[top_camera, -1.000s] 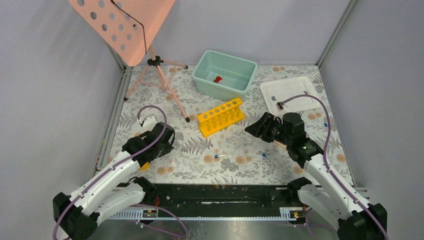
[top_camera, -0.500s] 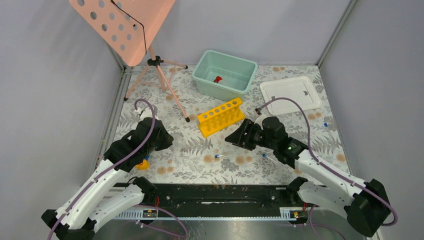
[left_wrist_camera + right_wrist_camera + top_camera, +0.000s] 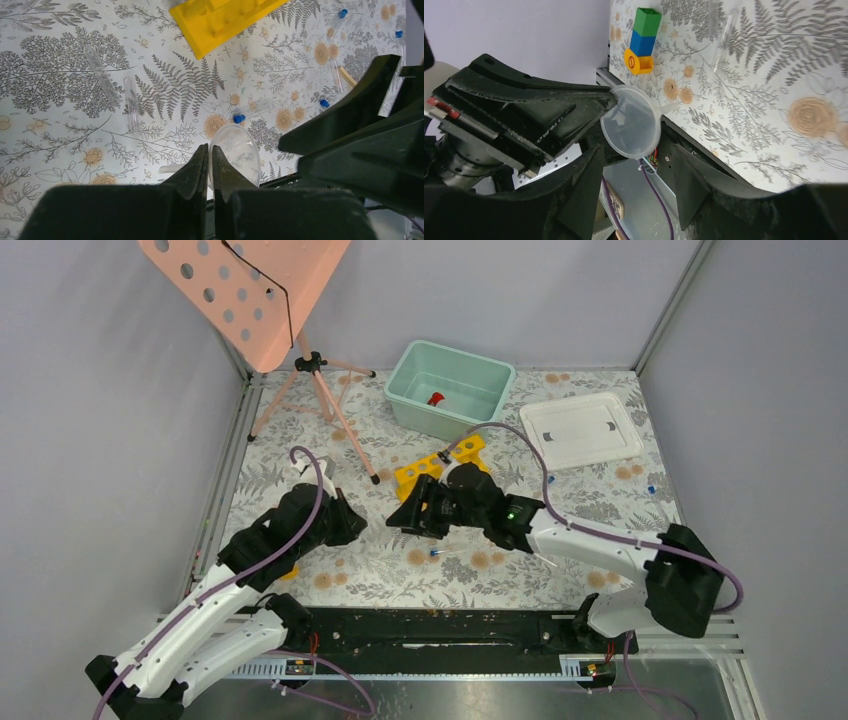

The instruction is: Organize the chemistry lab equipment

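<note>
R pincer (image 3: 400, 519) swung left, spread, facing funnel (image 3: 630, 122) in L pincer (image 3: 210, 150)

We see a pink perforated stand (image 3: 240, 290) on a tripod in the far left corner, leaning over the floral cloth (image 3: 620, 500) that covers the table. A teal bin (image 3: 440, 420) sits at the back, and a flat white lid (image 3: 580, 430) lies well to its right. Near the front left edge, a green-blue-yellow block stack (image 3: 643, 43) lies on its side on the cloth. Grey walls (image 3: 100, 440) close in the sides.
</note>
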Controlling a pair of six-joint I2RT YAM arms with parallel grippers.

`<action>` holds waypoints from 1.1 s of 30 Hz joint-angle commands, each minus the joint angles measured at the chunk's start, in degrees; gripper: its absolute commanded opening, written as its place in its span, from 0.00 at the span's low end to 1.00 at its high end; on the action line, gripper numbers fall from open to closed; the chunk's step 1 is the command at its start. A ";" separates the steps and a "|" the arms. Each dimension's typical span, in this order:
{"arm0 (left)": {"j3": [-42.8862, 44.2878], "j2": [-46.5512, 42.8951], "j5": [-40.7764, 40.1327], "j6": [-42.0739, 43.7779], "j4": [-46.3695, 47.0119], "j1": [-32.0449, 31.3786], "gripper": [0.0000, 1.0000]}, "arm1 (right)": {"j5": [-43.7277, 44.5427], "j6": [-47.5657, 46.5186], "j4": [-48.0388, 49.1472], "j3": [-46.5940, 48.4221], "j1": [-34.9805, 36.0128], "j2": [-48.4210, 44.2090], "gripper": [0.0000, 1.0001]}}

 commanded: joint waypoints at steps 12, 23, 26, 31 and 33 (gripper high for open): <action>-1.10 -3.11 1.77 2.30 5.80 -0.37 0.00 | 1.17 -0.38 -0.47 8.61 4.58 10.84 0.17; 4.71 -2.40 1.10 11.49 4.99 -0.29 0.98 | 6.67 -8.14 -5.24 9.88 0.98 4.59 0.00; 8.10 -2.39 0.03 16.50 3.86 -0.28 0.99 | 6.63 -9.59 -6.03 8.98 -3.47 1.66 0.00; 6.73 -4.82 -5.08 23.05 5.32 -0.30 0.99 | 4.52 -16.02 -5.16 8.77 -12.09 -3.09 0.00; 4.99 -6.01 -7.56 24.27 6.14 -0.31 0.99 | 4.52 -17.52 -5.02 9.57 -15.60 -3.90 0.00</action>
